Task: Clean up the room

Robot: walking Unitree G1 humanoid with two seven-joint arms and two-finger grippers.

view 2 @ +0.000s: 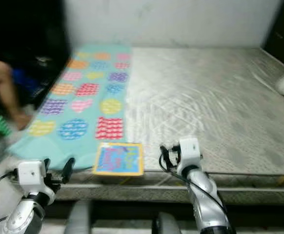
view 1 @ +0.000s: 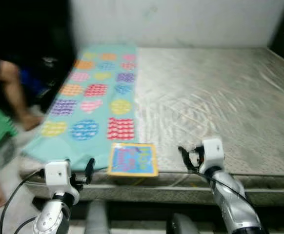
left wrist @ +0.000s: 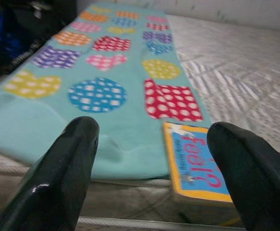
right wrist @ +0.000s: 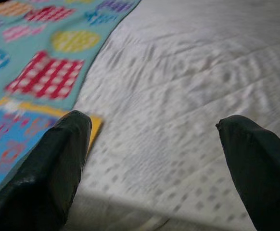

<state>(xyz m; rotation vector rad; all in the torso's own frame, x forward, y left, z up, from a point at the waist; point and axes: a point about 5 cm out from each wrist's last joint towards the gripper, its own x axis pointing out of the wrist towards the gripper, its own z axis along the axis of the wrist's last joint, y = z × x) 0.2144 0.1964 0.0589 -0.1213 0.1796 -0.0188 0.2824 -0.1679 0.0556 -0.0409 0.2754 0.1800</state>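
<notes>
Both my grippers hover at the near edge of the mattress point(view 1: 215, 97).

From my head, the book point(view 1: 132, 159) lies at the mattress edge, overlapping the teal blanket point(view 1: 98, 97); a person's leg point(view 1: 12, 92) stands left. My left gripper point(left wrist: 154, 178) gapes wide toward the book. My right gripper point(right wrist: 154, 168) spreads wide, empty, over bare mattress.

Book point(view 1: 132, 159) at mattress point(view 1: 220, 97) front edge, overlapping blanket point(view 1: 95, 105) end; blanket along mattress left side, person's leg point(view 1: 12, 95) further left.
</notes>
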